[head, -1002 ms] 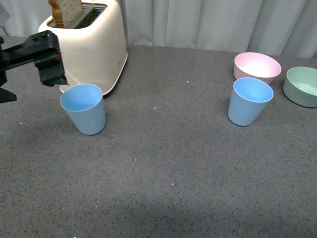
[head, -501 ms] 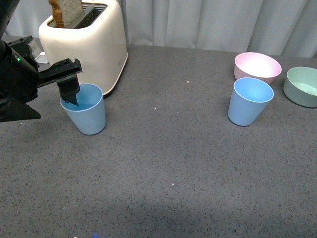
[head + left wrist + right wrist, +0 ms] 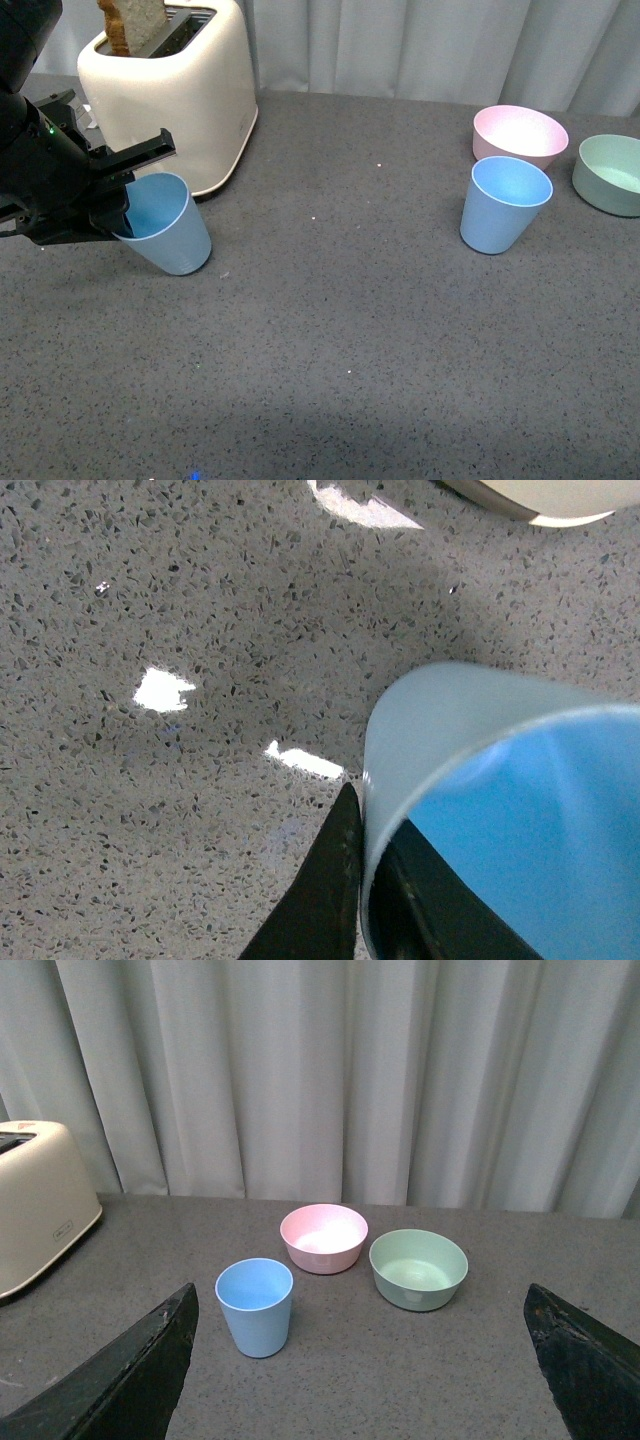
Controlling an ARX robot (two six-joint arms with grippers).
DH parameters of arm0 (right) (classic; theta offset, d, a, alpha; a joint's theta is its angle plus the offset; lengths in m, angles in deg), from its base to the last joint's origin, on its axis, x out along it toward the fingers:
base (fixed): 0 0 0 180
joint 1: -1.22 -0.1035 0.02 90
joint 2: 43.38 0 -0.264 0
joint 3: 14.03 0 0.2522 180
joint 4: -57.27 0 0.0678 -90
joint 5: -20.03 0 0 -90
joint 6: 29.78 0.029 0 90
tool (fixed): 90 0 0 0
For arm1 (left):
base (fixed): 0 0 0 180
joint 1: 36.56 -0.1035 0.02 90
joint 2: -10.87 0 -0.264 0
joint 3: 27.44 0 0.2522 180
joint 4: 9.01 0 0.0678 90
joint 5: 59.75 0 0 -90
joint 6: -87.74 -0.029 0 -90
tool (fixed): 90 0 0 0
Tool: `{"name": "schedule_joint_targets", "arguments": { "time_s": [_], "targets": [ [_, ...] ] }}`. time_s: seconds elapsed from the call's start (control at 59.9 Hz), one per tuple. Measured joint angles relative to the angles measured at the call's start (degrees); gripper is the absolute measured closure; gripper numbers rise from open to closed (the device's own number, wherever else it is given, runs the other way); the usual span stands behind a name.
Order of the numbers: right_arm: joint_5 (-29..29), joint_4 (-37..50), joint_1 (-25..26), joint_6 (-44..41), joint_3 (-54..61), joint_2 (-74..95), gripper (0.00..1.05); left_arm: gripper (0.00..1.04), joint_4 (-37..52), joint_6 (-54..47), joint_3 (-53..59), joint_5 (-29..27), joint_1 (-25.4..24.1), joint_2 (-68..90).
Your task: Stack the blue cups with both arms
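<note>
Far left of the front frame, got the left gripper [image 3: 116, 208] pinching the rim of the tilted left blue cup [image 3: 172, 238], just beside the toaster [image 3: 190, 90]. Probably need to carry it rightward to the upright right blue cup [image 3: 503, 207], well apart. Only see the one-finger-in, one-finger-out pinch from the left wrist. Only see the right gripper [image 3: 360, 1295], spread wide and empty, from its own wrist.

Pale pleated curtain [image 3: 350, 1080] behind speckled grey tabletop [image 3: 380, 330].

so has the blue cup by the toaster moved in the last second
Yes. The left blue cup has tipped, its rim leaning left, away from the toaster, with the left gripper's fingers on its wall.
</note>
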Motion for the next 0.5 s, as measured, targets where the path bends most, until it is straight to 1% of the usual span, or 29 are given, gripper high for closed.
{"name": "schedule_joint_targets", "arguments": {
  "time_s": [0.184, 0.434, 0.451, 0.501],
  "targets": [
    [0.0, 0.0, 0.0, 0.0, 0.0, 0.0, 0.10, 1.01, -0.2, 1.1, -0.9, -0.7, 2.9, -0.7],
    [0.0, 0.0, 0.0, 0.0, 0.0, 0.0, 0.10, 1.01, -3.1, 3.7, -8.9, -1.3, 11.3, 1.4],
    [0.0, 0.0, 0.0, 0.0, 0.0, 0.0, 0.10, 1.01, -8.6, 6.7, -18.9, -3.1, 18.1, 9.4],
    [0.0, 0.0, 0.0, 0.0, 0.0, 0.0, 0.10, 1.01, -9.1, 7.3, -20.5, -3.2, 18.9, 10.4]
  ]
}}
